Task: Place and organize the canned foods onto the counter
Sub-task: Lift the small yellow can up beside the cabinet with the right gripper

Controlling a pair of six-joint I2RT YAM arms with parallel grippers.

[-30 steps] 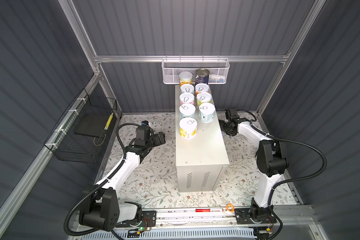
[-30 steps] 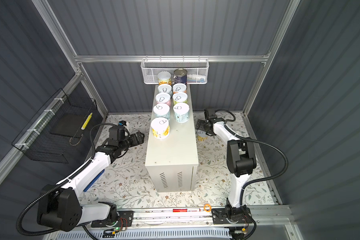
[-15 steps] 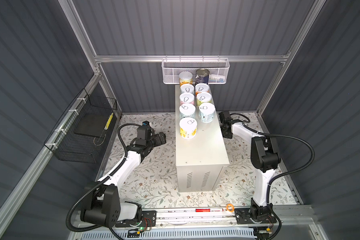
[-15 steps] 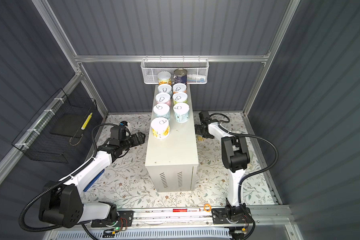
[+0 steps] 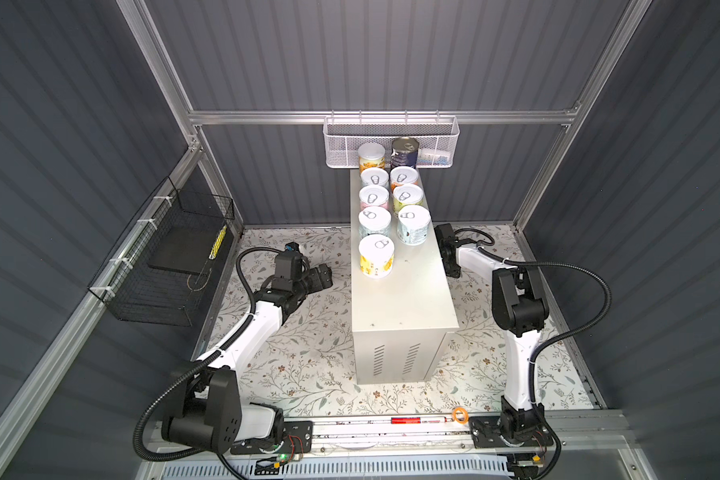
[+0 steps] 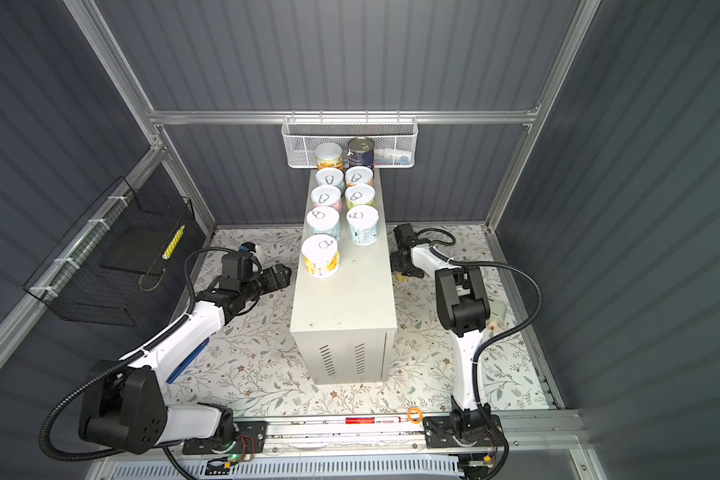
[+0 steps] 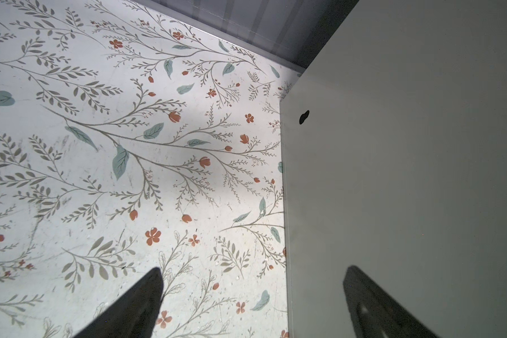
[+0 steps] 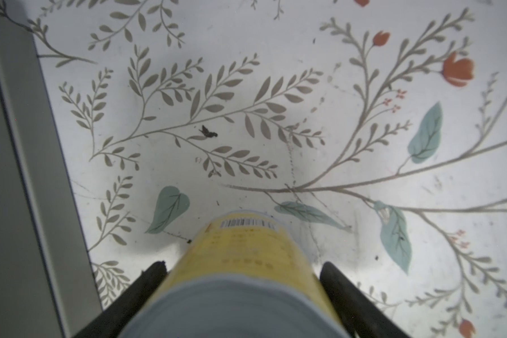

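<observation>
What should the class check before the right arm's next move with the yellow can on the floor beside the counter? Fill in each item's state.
1. The yellow can sits between the jaws of the right gripper: ok.
2. Grip firm on it: cannot tell.
3. Bare spot on the counter beside the front can: ok.
4. The cans up there stand upright: ok.
5. The left gripper is open and empty: ok.

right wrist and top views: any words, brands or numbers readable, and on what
No text is legible.
Yellow can, right wrist view: a barcode and rows of print, blurred.
Cans on the counter, in both top views: labels too small.
Navy can: label too small.
</observation>
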